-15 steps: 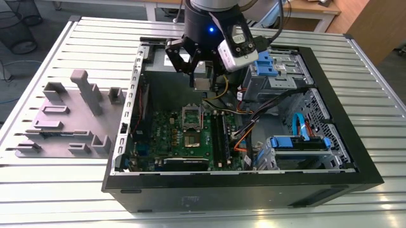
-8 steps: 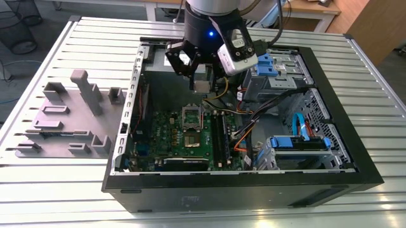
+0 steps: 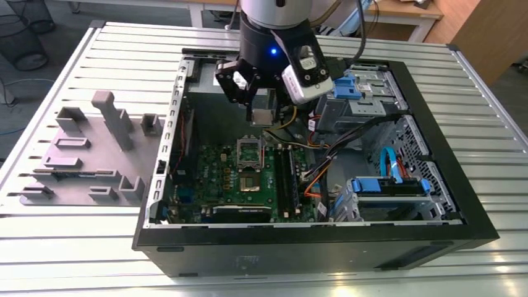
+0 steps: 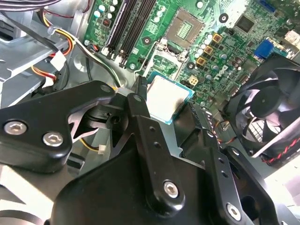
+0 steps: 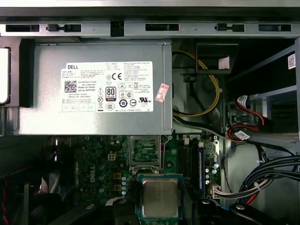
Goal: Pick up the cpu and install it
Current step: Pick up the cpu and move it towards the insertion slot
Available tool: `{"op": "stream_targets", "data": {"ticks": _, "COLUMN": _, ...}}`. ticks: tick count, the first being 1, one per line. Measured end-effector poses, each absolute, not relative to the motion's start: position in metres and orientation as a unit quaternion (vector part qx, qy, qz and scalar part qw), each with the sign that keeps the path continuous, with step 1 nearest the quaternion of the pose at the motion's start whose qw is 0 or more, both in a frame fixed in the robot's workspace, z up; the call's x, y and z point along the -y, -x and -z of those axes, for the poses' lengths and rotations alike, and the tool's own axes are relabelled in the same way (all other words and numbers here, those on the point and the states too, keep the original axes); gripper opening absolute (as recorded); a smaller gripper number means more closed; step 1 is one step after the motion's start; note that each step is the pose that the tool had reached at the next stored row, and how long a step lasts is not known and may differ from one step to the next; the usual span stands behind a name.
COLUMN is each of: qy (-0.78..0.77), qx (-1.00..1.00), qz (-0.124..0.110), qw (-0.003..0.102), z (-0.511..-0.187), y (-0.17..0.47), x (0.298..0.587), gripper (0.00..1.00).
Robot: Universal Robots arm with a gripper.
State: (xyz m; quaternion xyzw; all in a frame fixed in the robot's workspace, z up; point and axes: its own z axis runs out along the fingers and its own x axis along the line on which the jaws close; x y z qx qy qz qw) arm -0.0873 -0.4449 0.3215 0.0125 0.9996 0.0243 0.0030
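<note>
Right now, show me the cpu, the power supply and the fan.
cpu (image 5: 160, 198): first wrist view, middle of its metal top.
power supply (image 5: 40, 93): first wrist view, bare grey face.
fan (image 4: 270, 101): second wrist view, its hub.

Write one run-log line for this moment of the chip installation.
pincer: shut on chip | chip: held above green board inside computer case | socket: open, empty | install: not yet done

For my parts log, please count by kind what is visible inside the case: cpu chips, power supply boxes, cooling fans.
cpu: 1
power supply box: 1
cooling fan: 1
Total: 3
</note>
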Motion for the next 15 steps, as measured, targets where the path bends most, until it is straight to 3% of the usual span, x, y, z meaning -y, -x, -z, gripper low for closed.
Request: {"op": "stream_targets", "data": {"ticks": 15, "qy": -0.012, "qx": -1.000, "qz": -0.024, "qw": 0.003, "z": -0.3112, "y": 0.0873, "x": 0.4535, "gripper": 0.47}}
